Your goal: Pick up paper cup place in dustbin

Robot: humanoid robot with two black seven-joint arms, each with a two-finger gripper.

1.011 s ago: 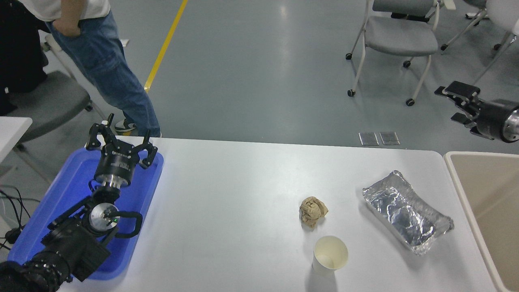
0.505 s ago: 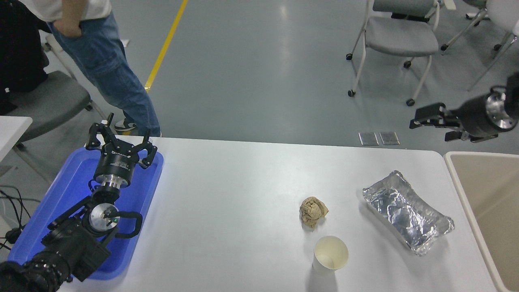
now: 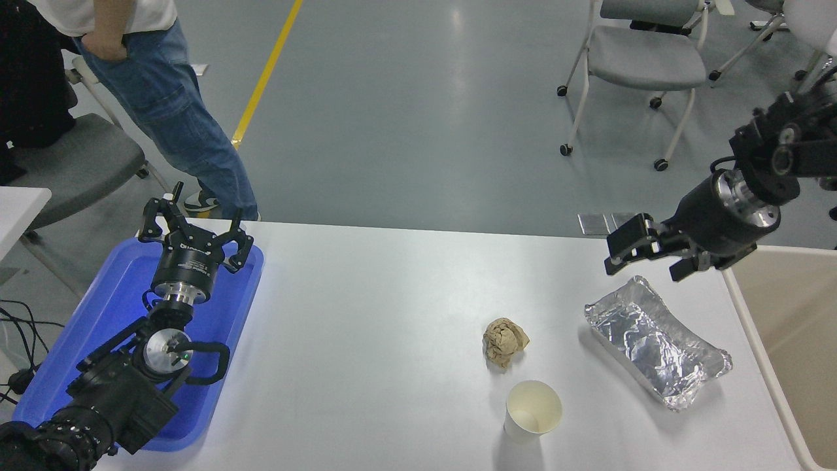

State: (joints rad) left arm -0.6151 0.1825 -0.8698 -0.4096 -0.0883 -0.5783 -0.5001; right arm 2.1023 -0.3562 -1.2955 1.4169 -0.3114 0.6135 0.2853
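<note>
The white paper cup (image 3: 533,409) stands upright near the table's front edge, right of centre, its cream inside showing. The beige dustbin (image 3: 752,307) with a pale rim stands off the table's right end, partly cut off by the picture's edge. My right gripper (image 3: 644,255) is open and empty, above the table's far right part, just beyond the foil tray and well away from the cup. My left gripper (image 3: 194,232) is parked open over the blue tray at the left.
A crumpled brown paper ball (image 3: 504,341) lies just beyond the cup. A crinkled silver foil tray (image 3: 656,341) lies to the cup's right. A blue plastic tray (image 3: 85,327) sits at the table's left end. A person (image 3: 163,104) stands beyond the far left corner. Chairs stand at the back right.
My right arm has swung in from the right edge, moving left at about the same height, and its gripper now hangs over the table's far right part. The left arm has not moved.
</note>
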